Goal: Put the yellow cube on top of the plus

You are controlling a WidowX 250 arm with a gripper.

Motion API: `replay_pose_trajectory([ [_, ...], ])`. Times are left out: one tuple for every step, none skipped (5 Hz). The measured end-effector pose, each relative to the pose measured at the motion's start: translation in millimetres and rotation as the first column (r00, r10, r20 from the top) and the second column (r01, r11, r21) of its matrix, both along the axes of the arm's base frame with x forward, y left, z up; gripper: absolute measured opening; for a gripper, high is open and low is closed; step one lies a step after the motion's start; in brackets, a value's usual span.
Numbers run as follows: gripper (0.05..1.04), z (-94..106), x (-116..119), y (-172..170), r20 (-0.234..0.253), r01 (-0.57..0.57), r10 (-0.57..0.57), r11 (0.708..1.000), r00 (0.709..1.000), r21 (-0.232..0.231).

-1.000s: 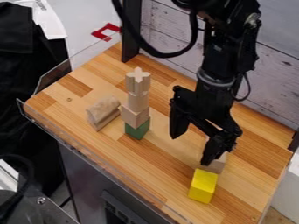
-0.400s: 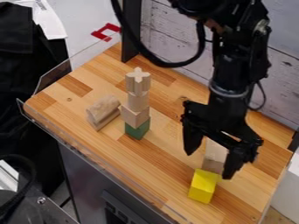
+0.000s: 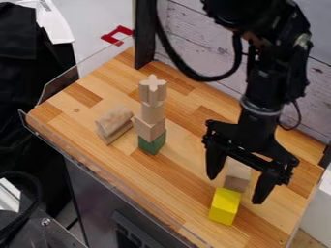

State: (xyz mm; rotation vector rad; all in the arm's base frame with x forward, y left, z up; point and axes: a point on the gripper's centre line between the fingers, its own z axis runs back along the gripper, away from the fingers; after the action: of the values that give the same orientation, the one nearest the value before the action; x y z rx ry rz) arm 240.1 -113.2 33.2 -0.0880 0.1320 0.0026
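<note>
Yellow cube (image 3: 223, 207) on wooden tabletop (image 3: 188, 186). Gripper (image 3: 235, 190) just behind yellow cube in view, fingers spread apart, pale block (image 3: 237, 175) showing between them. Plus (image 3: 153, 91) tops block tower (image 3: 151, 130), well apart from yellow cube, toward view's upper left. Arched block (image 3: 114, 124) farther left from yellow cube.

The claw (image 3: 236, 190) hangs down, fingers spread apart.
</note>
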Motion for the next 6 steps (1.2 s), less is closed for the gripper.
replay_pose_trajectory([
  [1.000,-4.3,0,6,0.004,-0.074,0.074,0.997,0.997,0.014],
  [1.000,-6.0,-1,5,0.006,-0.102,0.102,0.995,0.995,0.004],
  [1.000,-11.0,-7,10,-0.012,-0.135,0.136,0.991,0.991,0.014],
  [1.000,-11.2,-5,7,0.000,-0.149,0.149,0.989,0.989,-0.009],
  [1.000,-12.3,-4,7,0.003,-0.157,0.157,0.987,0.988,-0.016],
  [1.000,-21.2,-4,7,-0.015,-0.168,0.167,0.986,0.986,-0.023],
])
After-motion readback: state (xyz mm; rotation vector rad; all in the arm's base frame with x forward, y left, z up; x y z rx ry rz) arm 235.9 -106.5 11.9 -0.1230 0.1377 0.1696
